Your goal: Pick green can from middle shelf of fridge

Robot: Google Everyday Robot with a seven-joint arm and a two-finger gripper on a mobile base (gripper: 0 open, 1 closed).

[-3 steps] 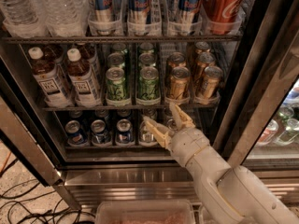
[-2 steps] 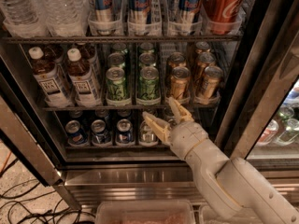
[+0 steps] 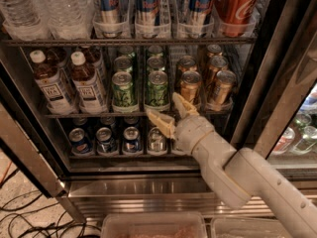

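Observation:
The fridge (image 3: 277, 68) stands open with a dark interior. Its middle shelf (image 3: 99, 115) holds two rows of green cans: the front ones stand at centre left (image 3: 123, 91) and centre (image 3: 157, 90), with more behind them. My gripper (image 3: 169, 110) is open and empty. It sits at the shelf's front rail, just below and right of the centre green can. One finger (image 3: 159, 121) points left below the rail and the other (image 3: 184, 104) rises in front of a gold-brown can (image 3: 190, 88).
Two tea bottles (image 3: 52, 86) stand at the left of the middle shelf. Gold-brown cans (image 3: 221, 88) stand at its right. Blue cans (image 3: 105, 141) line the bottom shelf. Tall cans, a red can (image 3: 237, 6) and water bottles (image 3: 64, 9) fill the top shelf. Clear bins (image 3: 153, 225) lie below.
My gripper has risen and moved forward from in front of the bottom shelf to the middle shelf's front rail, closer to the centre green can. The cans have not moved.

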